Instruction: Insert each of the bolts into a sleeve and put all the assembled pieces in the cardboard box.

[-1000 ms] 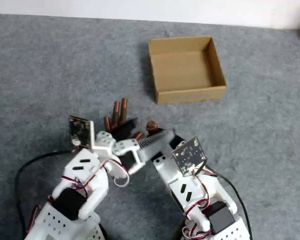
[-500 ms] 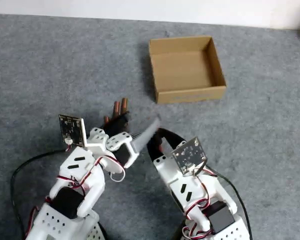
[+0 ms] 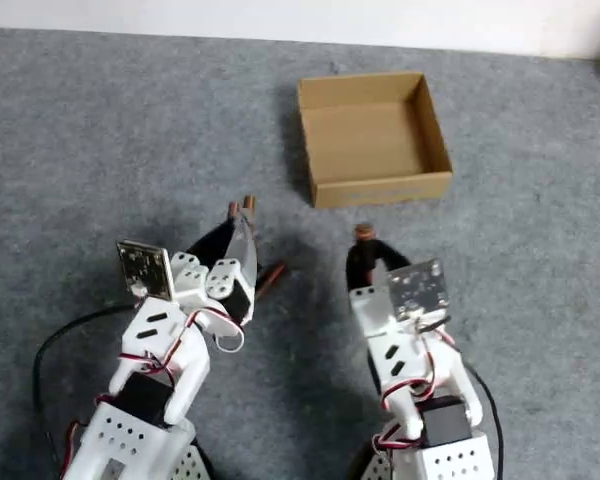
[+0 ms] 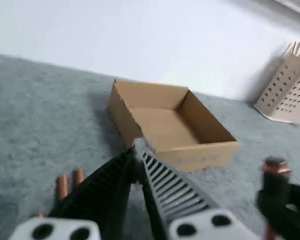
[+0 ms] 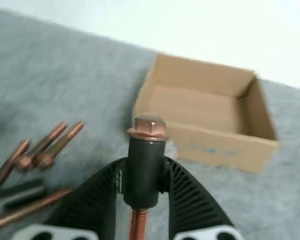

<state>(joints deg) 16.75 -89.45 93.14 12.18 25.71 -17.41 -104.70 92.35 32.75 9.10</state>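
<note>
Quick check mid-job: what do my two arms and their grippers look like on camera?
The left arm and right arm are white plastic shells with black servo blocks, looped red, white and black wires, and a square circuit board at each wrist. A black cable trails beside the left arm. The left gripper and right gripper have dark, tapered, ribbed fingers.

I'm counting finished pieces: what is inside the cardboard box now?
No pieces: the box floor looks bare, though a strip behind its near wall is hidden. One sleeved bolt sits in the right hand, outside it.
</note>
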